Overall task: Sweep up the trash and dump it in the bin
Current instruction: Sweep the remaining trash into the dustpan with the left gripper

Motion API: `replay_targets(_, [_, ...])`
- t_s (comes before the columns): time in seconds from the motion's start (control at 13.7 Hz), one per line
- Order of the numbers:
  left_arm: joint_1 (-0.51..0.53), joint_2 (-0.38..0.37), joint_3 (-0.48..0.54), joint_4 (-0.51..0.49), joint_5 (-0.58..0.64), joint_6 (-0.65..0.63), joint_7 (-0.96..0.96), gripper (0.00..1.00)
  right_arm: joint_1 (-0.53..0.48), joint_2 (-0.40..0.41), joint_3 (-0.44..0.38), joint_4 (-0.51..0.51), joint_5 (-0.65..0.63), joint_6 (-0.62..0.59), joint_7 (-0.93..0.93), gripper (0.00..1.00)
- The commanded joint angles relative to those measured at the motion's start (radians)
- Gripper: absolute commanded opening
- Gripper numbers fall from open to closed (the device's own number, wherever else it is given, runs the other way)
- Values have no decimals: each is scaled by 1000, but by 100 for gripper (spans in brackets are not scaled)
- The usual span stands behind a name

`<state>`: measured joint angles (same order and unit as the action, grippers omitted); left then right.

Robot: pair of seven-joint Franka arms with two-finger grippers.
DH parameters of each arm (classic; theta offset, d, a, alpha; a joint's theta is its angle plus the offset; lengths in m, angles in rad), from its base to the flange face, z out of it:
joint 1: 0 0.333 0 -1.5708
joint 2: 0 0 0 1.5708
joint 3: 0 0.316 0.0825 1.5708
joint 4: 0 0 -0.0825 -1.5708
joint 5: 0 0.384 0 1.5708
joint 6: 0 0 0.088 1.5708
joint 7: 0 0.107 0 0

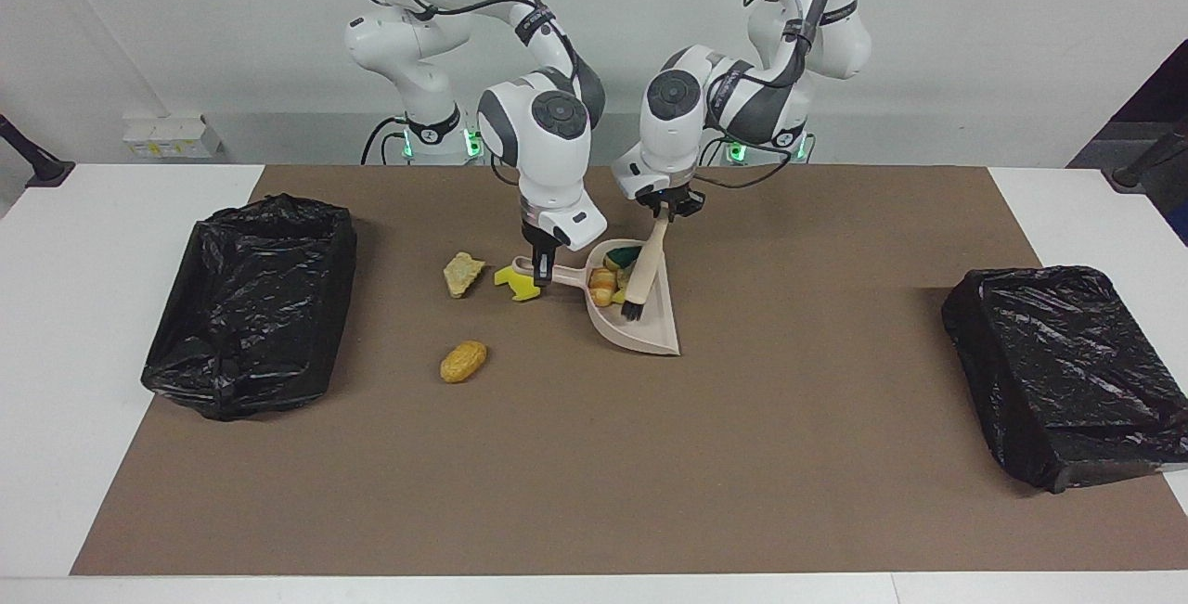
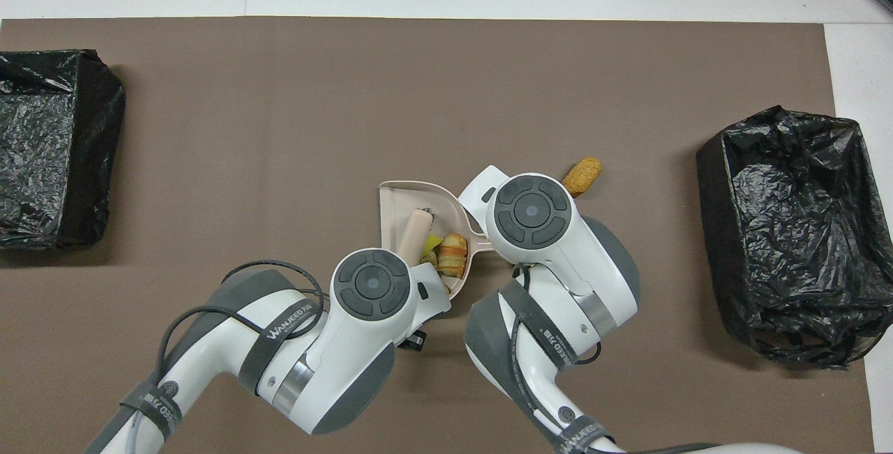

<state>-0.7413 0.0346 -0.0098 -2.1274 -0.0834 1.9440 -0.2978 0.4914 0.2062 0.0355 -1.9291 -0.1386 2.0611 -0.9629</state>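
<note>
A beige dustpan lies on the brown mat in front of the robots. My right gripper is shut on its handle. My left gripper is shut on a beige hand brush, whose black bristles rest in the pan. In the pan lie a green-topped sponge and a bread bit. A yellow sponge piece lies on the mat at the handle. A tan scrap lies beside it toward the right arm's end. A golden bread bit lies farther out. The overhead view shows the pan, brush and golden bit; the wrists hide both grippers' fingers there.
A bin lined with a black bag stands at the right arm's end of the mat, and a second one at the left arm's end. White table borders the mat.
</note>
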Motion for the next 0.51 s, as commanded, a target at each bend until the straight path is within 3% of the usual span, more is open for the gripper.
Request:
replay_targets(0.0, [0, -22, 27, 39, -18, -45, -3, 0, -10, 2, 6, -5, -9, 30, 38, 0])
replay_targets(0.29, [62, -45, 28, 95, -18, -91, -44, 0, -53, -11, 7, -2, 2, 28, 15, 0])
replay_targets(0.44, [62, -50, 27, 89, -18, -89, -73, 0, -79, -17, 7, -1, 69, 28, -43, 0])
